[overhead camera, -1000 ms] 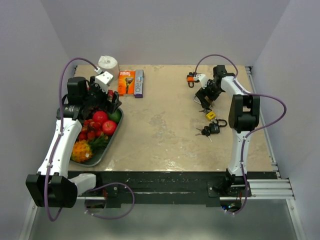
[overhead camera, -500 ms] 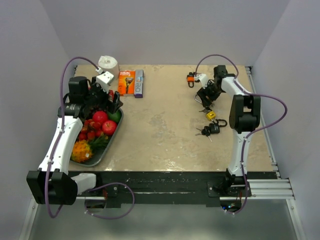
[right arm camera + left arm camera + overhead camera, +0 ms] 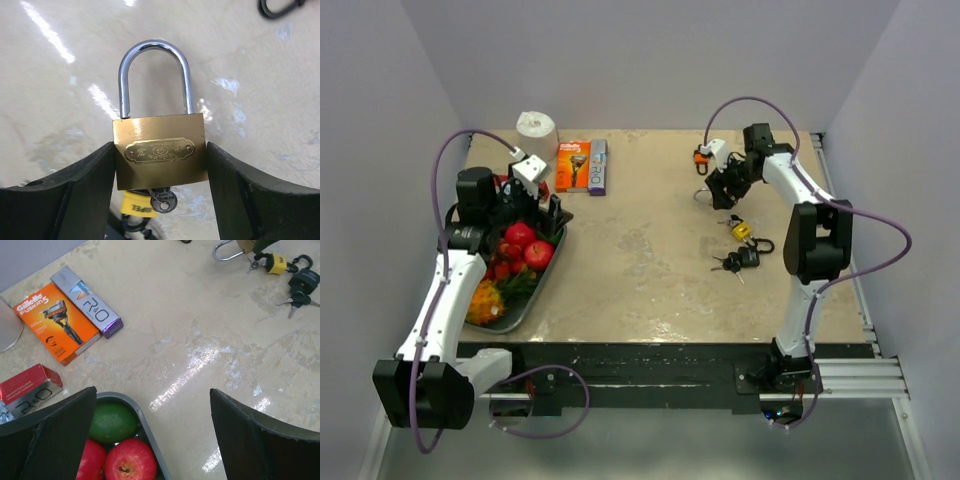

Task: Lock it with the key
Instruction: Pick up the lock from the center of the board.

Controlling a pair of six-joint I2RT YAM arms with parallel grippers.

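My right gripper [image 3: 160, 146] is shut on a brass padlock [image 3: 160, 155], with one black finger pressed on each side of its body. The steel shackle [image 3: 152, 47] points away from me, and its left leg ends at the body's top edge. I cannot tell whether it is latched. A small silver key [image 3: 163, 200] lies on the table by the yellow padlock. From above, the right gripper [image 3: 728, 186] holds the padlock just over the table at the back right. My left gripper [image 3: 152, 390] is open over the tray's rim [image 3: 145, 425] with nothing between its fingers.
A yellow padlock [image 3: 741, 230] and a black padlock with keys [image 3: 746, 257] lie near the right arm, and an orange padlock [image 3: 701, 155] behind it. On the left are a grey fruit tray [image 3: 542, 283], an orange razor box [image 3: 572, 165], a purple box [image 3: 597, 166] and a paper roll [image 3: 535, 126].
The right gripper has closed on the brass padlock and carried it a little back and left, off the table. The left arm has shifted slightly.
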